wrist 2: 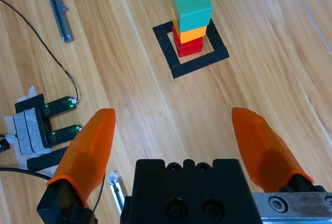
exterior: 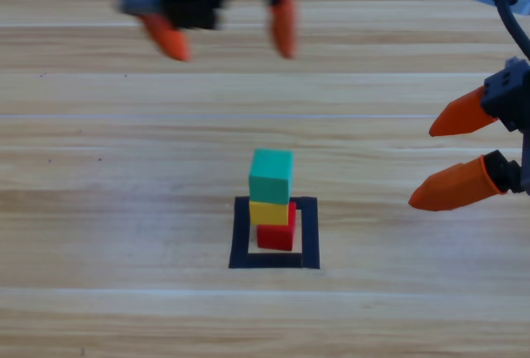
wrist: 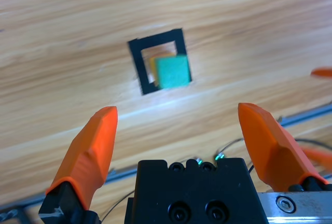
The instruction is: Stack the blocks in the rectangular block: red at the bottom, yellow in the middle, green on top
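High view, stack (exterior: pixel 272 200) inside tape frame (exterior: pixel 310 234) (clear margins), both grippers' fingers spread, well apart.

My orange tapered jaws have black bodies. The small matte teal-green cube (exterior: pixel 272 175), yellow cube (exterior: pixel 268 212), red cube (exterior: pixel 277 235); black tape frame (exterior: pixel 240 238) on light, perhaps striped, wooden table (exterior: pixel 99 209).

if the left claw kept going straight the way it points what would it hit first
Probably the green cube topping the stack, though it sits slightly above centre in the left claw's view, so bare table is possible.
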